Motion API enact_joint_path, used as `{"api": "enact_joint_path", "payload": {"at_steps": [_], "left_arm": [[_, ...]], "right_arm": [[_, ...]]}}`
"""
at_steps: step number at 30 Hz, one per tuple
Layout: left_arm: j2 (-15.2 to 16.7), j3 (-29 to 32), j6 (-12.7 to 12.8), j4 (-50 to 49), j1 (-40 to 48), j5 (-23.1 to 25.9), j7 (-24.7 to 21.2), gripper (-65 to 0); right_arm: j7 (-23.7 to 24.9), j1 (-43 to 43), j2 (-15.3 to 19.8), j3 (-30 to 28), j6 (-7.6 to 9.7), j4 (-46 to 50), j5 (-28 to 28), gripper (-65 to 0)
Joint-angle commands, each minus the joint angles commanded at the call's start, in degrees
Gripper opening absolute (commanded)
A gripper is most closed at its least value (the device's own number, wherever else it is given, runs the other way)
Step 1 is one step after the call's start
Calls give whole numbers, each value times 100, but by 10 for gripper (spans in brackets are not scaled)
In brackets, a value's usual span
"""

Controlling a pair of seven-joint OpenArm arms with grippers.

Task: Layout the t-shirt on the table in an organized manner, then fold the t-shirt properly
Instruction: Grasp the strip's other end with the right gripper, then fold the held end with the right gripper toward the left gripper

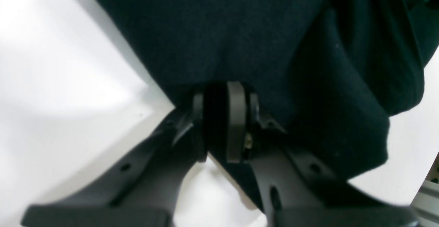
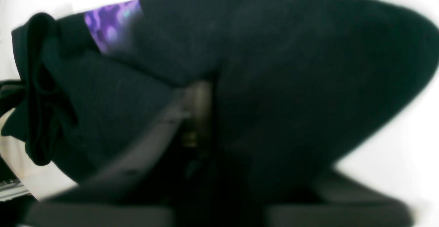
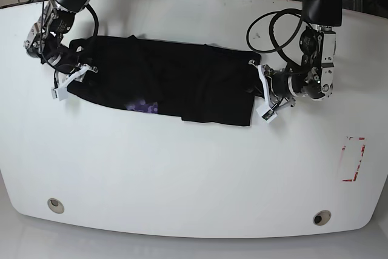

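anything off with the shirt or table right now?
The t-shirt isn't laid out: it's a bunched band between both pincers, purple patch half hidden at its lower edge. Left pincer and right pincer each clamp cloth. The table looks fine.

Black cloth of the t-shirt [image 2: 281,66] fills most of the right wrist view, blurred near the gripper. The right gripper [image 2: 200,117] has its jaws closed on a fold of that cloth near the centre. A purple patch [image 2: 111,28] shows at upper left (soft-edged, speckled with lighter dots). Bunched folds hang at the left edge. The white table [image 2: 394,165] shows behind.
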Motion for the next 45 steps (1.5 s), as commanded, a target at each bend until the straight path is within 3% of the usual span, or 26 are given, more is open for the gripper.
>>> {"api": "enact_joint_path", "payload": {"at_steps": [4,9,15,20,38,45], "left_arm": [[9,0,0,0,9,9,0,-582],[18,193,22,18,26,9,9,-582],[18,642,576,35,35,-44,9,-582],[149,756,690,35,44,-35,9,-582],[431,756,690,35,202,0,9,-582],[448,756,690,35,202,0,18,-582]], "right_arm": [[-26,-53,0,-26,0,536,0,-642],[-114,-299,0,-519,0,1582,35,-644],[-176,-484,-35,-1160,0,2611,0,-644],[-176,-484,-167,-1442,0,2778,0,-644],[-167,149,-1143,-2004,0,3007,-18,-637],[-132,158,-1213,-2303,0,2848,-18,-636]]}}
